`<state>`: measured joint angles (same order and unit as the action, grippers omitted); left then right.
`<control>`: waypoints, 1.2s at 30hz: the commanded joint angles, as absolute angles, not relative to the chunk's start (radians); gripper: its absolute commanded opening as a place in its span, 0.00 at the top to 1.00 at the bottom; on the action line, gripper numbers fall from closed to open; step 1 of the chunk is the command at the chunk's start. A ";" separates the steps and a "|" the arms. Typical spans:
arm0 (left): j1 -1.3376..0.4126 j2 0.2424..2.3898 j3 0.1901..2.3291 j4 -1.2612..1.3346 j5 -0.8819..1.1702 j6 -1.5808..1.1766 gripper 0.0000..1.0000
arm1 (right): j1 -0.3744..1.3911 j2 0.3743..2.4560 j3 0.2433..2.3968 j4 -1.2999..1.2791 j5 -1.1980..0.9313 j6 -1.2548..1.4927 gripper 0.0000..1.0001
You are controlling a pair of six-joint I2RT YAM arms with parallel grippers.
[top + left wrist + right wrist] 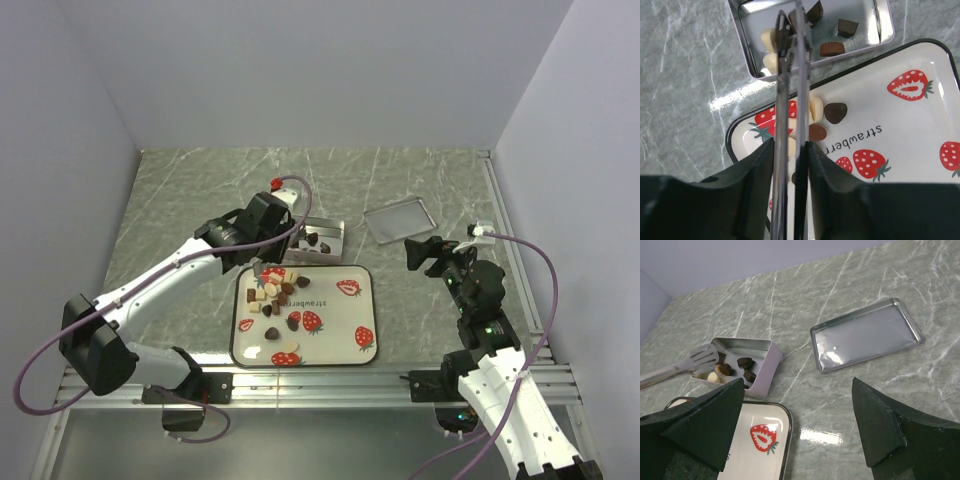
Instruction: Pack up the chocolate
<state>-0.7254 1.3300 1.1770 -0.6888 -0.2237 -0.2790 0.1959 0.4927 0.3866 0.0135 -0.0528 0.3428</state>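
Well, dk/lt-brown & cream chocolate [272, 292] bits are lying on tray [338, 322] & in tin [765, 370]; L gripper [790, 145] is clamping tongs [799, 75], maybe pinching one; R gripper [796, 405] is gaping.

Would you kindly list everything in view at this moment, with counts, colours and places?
chocolate: many small pieces, dark brown, light brown and cream-white; most on the strawberry tray, several in the metal tin
strawberry tray: one, white with red strawberries and a dark rim; near centre of the table
metal tin: one, silver; just beyond the strawberry tray
flat metal tray: one, silver, nothing in it; far right
tongs: one pair, silver; tips over the metal tin
table: one, grey-green marble
left gripper: black, closed on the tongs
right gripper: black, open, holding nothing
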 commanded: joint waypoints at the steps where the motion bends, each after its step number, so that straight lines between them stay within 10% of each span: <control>1: -0.712 1.338 1.204 -0.621 -0.192 -0.247 0.61 | 0.190 0.495 0.394 0.037 -0.046 0.328 0.06; 36: -0.840 1.184 1.161 -0.722 -0.190 -0.331 0.55 | 0.190 0.503 0.396 0.028 -0.028 0.328 0.06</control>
